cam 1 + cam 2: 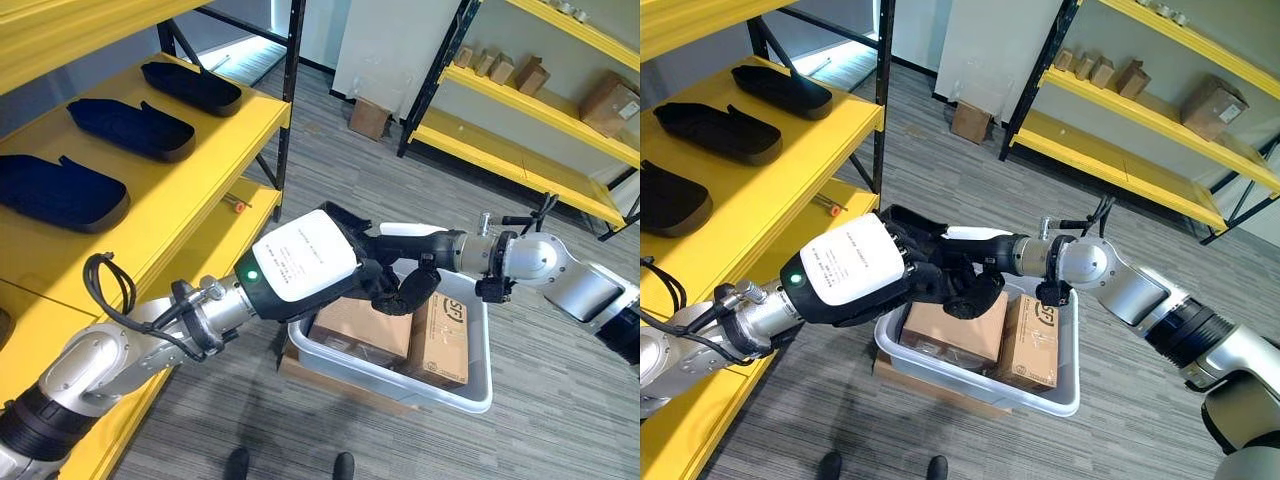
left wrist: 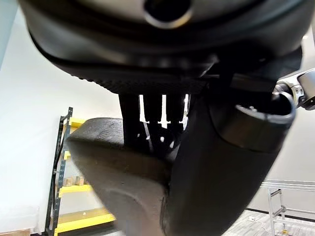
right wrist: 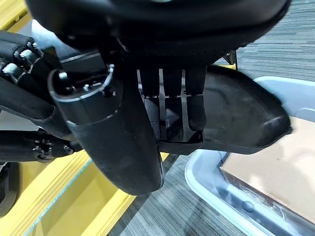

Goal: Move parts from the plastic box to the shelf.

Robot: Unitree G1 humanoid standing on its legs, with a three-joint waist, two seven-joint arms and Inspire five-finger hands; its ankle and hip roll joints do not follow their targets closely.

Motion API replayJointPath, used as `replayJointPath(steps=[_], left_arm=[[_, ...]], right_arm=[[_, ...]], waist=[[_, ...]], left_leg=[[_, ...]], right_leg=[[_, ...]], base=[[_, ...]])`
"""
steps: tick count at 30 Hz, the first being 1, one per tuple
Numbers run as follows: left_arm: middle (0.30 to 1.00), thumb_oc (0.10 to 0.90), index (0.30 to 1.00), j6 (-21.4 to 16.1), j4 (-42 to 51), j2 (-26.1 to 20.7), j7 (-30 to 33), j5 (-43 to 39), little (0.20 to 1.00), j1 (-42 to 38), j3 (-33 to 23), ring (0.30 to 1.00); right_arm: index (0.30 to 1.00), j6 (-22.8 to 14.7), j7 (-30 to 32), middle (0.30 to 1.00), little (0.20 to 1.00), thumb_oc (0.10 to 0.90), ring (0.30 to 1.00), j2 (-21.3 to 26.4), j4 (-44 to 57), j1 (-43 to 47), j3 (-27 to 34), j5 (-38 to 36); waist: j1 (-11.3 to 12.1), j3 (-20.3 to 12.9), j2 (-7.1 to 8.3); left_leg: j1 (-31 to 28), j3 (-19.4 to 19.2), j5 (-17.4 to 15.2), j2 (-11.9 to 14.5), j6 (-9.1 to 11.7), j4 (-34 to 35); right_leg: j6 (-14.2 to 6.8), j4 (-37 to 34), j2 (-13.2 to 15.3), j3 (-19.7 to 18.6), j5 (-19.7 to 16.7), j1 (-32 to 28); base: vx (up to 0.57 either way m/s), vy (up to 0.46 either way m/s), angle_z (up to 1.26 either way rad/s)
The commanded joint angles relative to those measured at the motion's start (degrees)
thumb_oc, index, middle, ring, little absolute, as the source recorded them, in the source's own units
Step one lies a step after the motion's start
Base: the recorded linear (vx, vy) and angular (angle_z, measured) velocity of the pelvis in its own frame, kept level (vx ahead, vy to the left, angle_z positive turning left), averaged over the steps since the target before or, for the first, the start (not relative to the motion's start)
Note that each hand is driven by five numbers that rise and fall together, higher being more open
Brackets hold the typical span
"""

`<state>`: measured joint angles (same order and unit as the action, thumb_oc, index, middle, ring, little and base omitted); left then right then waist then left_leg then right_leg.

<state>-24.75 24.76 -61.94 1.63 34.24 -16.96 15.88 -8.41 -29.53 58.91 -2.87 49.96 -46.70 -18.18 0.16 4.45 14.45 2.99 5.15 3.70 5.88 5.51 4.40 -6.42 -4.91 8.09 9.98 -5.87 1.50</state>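
A black moulded part (image 1: 343, 217) hangs above the pale grey plastic box (image 1: 483, 340), held between both hands. My left hand (image 1: 300, 265), with its white cover, grips the part from the shelf side; its fingers (image 2: 147, 123) and thumb wrap the part (image 2: 123, 167). From the other side my right hand (image 1: 410, 287) curls its fingers (image 3: 170, 105) over the part's edge (image 3: 246, 118). Three similar black parts (image 1: 60, 190) (image 1: 130, 128) (image 1: 192, 88) lie on the yellow shelf (image 1: 190, 180) to the left.
Inside the plastic box sit cardboard boxes (image 1: 362, 325) (image 1: 442, 345). A second yellow rack (image 1: 520, 120) with small cartons stands at the back right. A carton (image 1: 369, 118) rests on the floor behind. The tips of my own feet show at the bottom edge.
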Motion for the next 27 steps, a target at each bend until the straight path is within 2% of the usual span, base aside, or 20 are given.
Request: replayJointPath(steps=[1, 13, 14, 15, 16, 22, 27], left_arm=[[0.300, 0.400, 0.300, -0.81, 2.07, 0.55, 2.69, -4.26, 0.300, -1.49, -0.88, 0.300], [0.300, 0.400, 0.300, -0.52, 2.12, 0.47, 3.28, -3.97, 0.300, 1.89, -4.48, 0.300], [0.300, 0.400, 0.300, -0.46, 2.10, 0.53, 3.37, -3.83, 0.300, 2.44, -4.96, 0.300], [0.300, 0.400, 0.300, -0.41, 1.97, 0.54, 3.48, -3.77, 0.300, 2.78, -5.22, 0.300], [0.300, 0.400, 0.300, -0.37, 1.80, 0.58, 3.58, -3.71, 0.300, 3.30, -5.76, 0.300], [0.300, 0.400, 0.300, -0.48, 1.29, 0.06, 3.92, -3.35, 0.300, 7.18, -8.98, 0.300], [0.300, 0.400, 0.300, -0.79, 0.61, -0.89, 3.94, -3.23, 0.300, 11.75, -12.34, 0.300]], right_arm=[[0.300, -4.82, 3.05, 0.300, 0.300, 0.400, 0.300, -1.39, -0.10, 7.58, 3.79, -2.50], [0.300, -5.18, 3.31, 0.300, 0.300, 0.400, 0.300, -0.59, 1.01, 5.95, 5.99, -2.46], [0.325, -5.20, 3.52, 0.325, 0.325, 0.418, 0.325, -0.47, 1.05, 5.52, 6.46, -2.07], [0.802, -5.38, 3.88, 0.802, 0.802, 0.759, 0.802, -0.29, 0.99, 5.35, 6.85, -1.74], [1.000, -5.49, 4.19, 1.000, 1.000, 0.900, 1.000, -0.14, 1.10, 4.79, 7.68, -1.68], [1.000, -6.75, 5.31, 1.000, 1.000, 0.900, 1.000, 2.43, 6.50, 0.76, 13.77, -1.76], [1.000, -9.27, 4.79, 1.000, 1.000, 0.900, 1.000, 7.23, 15.31, -4.80, 21.64, -6.21]], waist=[[0.04, -6.00, 0.06], [0.11, -6.06, 0.21], [0.09, -6.07, 0.16], [0.02, -6.20, -0.02], [-0.07, -6.21, -0.19], [-0.61, -6.14, -0.90], [-1.54, -6.31, -1.70]], left_leg=[[-6.24, -2.14, -8.52, 3.32, -0.60, 0.60], [-5.94, -2.21, -7.93, 3.20, -0.63, 0.60], [-5.91, -2.19, -7.91, 3.14, -0.65, 0.60], [-6.15, -2.23, -8.43, 3.26, -0.68, 0.60], [-6.14, -2.27, -8.42, 3.20, -0.71, 0.60], [-6.03, -2.51, -7.90, 2.87, -0.83, 0.60], [-6.13, -2.80, -7.90, 2.75, -0.89, 0.60]], right_leg=[[-6.09, 0.28, 5.59, -4.55, 0.08, -0.22], [-5.91, 0.37, 5.75, -4.63, -0.38, 0.13], [-5.91, 0.37, 5.73, -4.60, -0.43, 0.12], [-6.00, 0.28, 5.62, -4.59, -0.10, -0.11], [-5.99, 0.27, 5.62, -4.64, -0.16, -0.07], [-5.93, 0.35, 5.82, -5.00, -0.60, 0.37], [-6.11, 0.38, 5.93, -5.38, -0.63, 0.57]], base=[[0.00, 0.000, 0.00], [-0.01, 0.001, 0.00], [0.00, 0.000, 0.00], [0.03, 0.008, 0.00], [0.00, 0.000, 0.00], [-0.01, 0.004, -0.01], [0.01, 0.007, -0.05]])
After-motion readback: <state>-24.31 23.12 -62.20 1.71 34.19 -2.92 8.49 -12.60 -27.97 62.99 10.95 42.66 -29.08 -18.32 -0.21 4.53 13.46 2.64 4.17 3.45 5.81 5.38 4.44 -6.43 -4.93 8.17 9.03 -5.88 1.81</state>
